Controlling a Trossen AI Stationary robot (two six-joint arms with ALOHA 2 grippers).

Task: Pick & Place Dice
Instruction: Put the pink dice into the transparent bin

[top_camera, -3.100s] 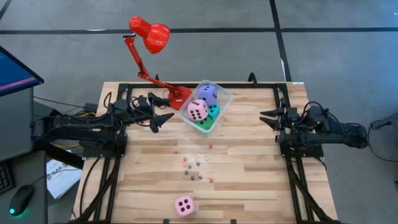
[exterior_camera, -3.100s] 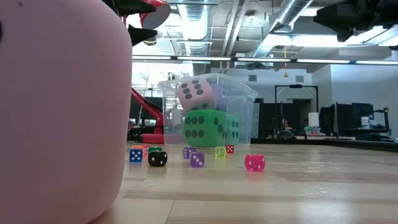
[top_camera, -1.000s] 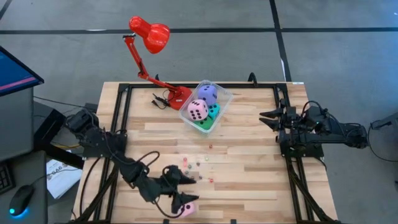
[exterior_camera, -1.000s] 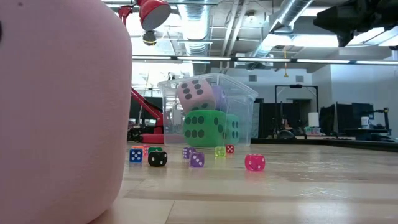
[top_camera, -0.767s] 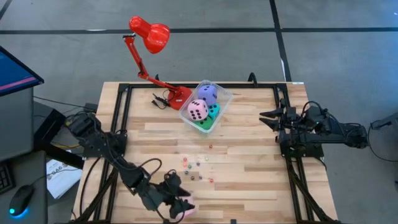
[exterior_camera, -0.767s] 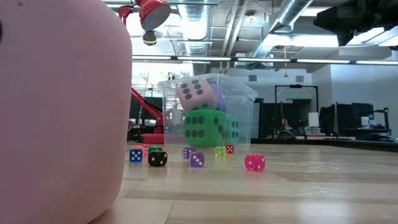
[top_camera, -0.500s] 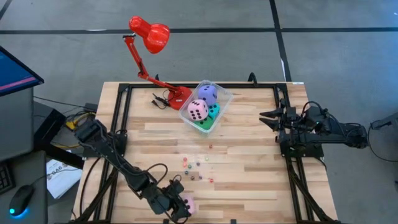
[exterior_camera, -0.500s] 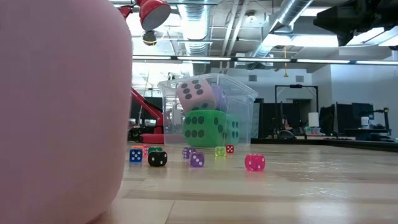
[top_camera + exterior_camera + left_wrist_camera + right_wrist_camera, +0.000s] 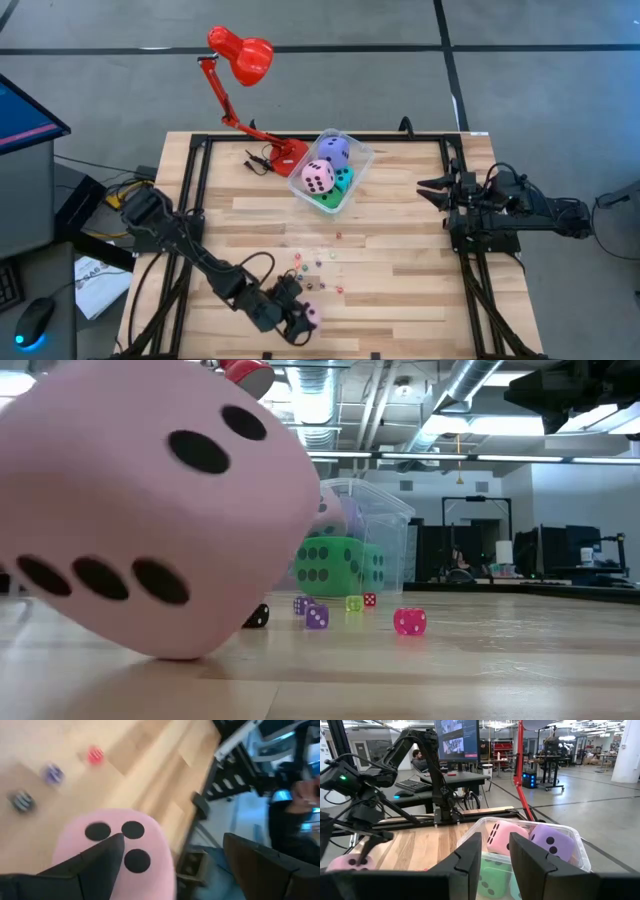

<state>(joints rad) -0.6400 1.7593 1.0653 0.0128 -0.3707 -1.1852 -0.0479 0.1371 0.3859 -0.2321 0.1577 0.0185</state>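
At the near edge of the counter: the left arm reaches far out, its gripper (image 9: 300, 322) open at a pink die.
Counter (image 9: 400, 250): pale wooden planks in a black frame.
Left gripper: fingers wide apart, only one of them at the pink die (image 9: 309, 317); in the left wrist view one dark finger (image 9: 97, 857) presses against the pipped face.
Change: half a second ago the die sat flat at the near edge under the gripper; now it is tilted, and in the low view it rests on one lower edge with two pips of one face and three of another showing (image 9: 150, 510), where before it filled that side as a plain pink wall.
Right gripper (image 9: 425, 188): by the right edge of the counter, unmoved since earlier; fingers a narrow gap apart in the right wrist view, holding nothing.
Lamp (image 9: 243, 58): red, jointed arm, base at the far edge.
Tub (image 9: 358, 160): clear plastic, thin-walled, at the far edge beside the lamp base.
Large dice in the tub: soft rounded cubes with dark pips, pink (image 9: 318, 177) on top, purple-blue (image 9: 334, 151), green (image 9: 326, 199), cyan (image 9: 344, 179).
Tiny dice (image 9: 318, 266): hard, glossy, mixed colours, scattered mid-counter between the tub and the tilted die.
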